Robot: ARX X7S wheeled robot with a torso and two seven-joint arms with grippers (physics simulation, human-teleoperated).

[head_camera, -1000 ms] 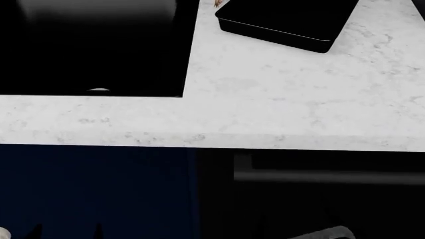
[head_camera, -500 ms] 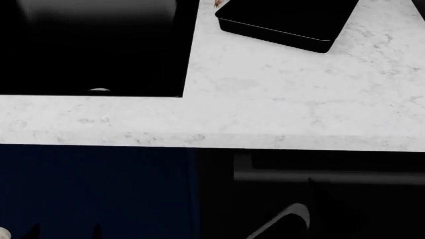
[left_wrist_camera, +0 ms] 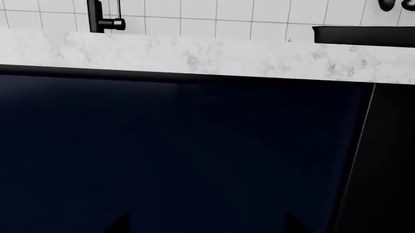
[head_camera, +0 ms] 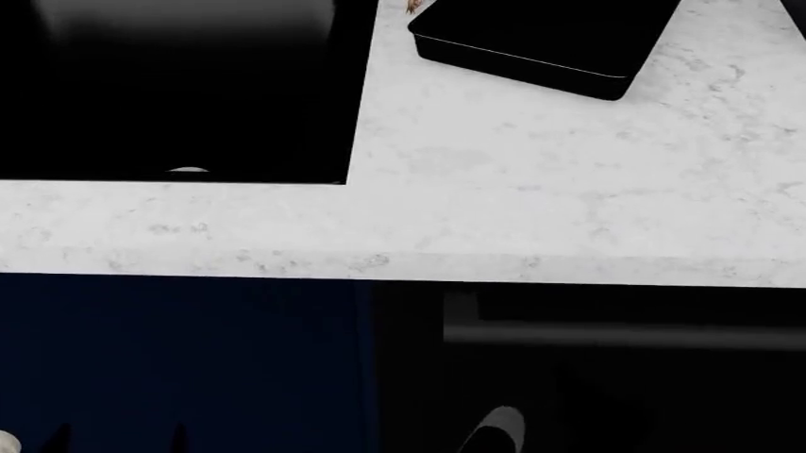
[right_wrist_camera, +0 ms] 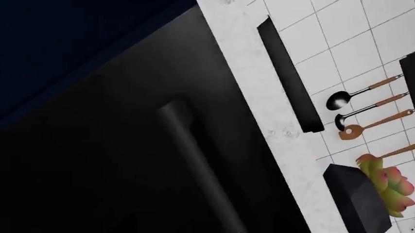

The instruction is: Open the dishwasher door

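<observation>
The dishwasher door is a glossy black panel under the counter's right part, and it stands closed. Its grey bar handle runs near the top edge. The right wrist view looks at the door and the handle from close by, but that gripper's fingers do not show against the black. A pale link of my right arm sits low in front of the door. My left gripper is open before the navy cabinet front, with its dark tips far apart and nothing between them.
A white marble countertop overhangs the fronts. It carries a black sink and a black boxy appliance. A faucet stands at the tiled wall. Utensils and a potted plant are at the back.
The pale link of my right arm has slid left along the lower edge of the head view, across the front of the dishwasher door. The left gripper has stayed put.
</observation>
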